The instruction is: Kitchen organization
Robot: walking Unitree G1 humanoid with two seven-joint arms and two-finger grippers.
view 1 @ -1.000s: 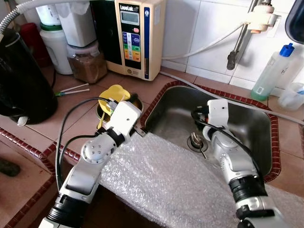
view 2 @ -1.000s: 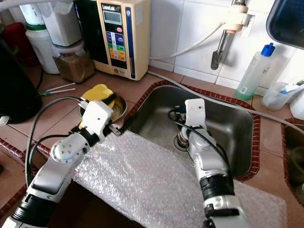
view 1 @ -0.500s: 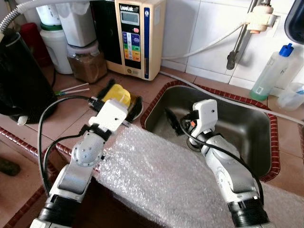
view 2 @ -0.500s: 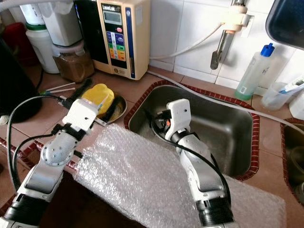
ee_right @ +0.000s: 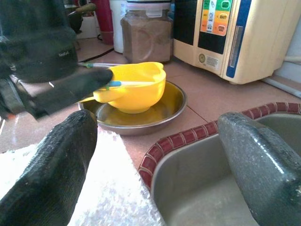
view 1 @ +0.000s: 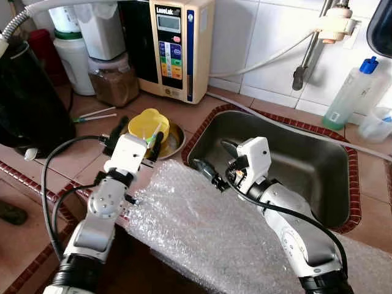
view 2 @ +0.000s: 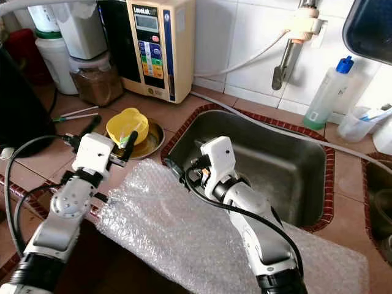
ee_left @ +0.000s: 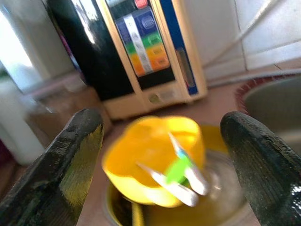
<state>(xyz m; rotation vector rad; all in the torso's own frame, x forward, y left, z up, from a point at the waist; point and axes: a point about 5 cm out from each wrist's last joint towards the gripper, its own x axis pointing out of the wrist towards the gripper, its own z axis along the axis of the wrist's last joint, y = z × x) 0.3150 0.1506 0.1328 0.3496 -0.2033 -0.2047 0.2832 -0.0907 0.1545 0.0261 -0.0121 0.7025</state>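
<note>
Your left gripper (view 1: 136, 133): fingers spread open, holding nothing, poised just before the yellow bowl (view 1: 147, 124), which sits with a utensil in it inside a shallow metal dish (view 1: 173, 136) on the tiled counter (view 1: 73, 153) between the water ionizer (view 1: 175, 46) and the sink (view 1: 318, 165). Your right gripper (view 1: 215, 164): fingers likewise apart and empty, held over the sink's near left corner, pointing toward the dish. Bubble wrap (view 1: 208, 226) lies draped over the counter's front edge beneath both arms.
</note>
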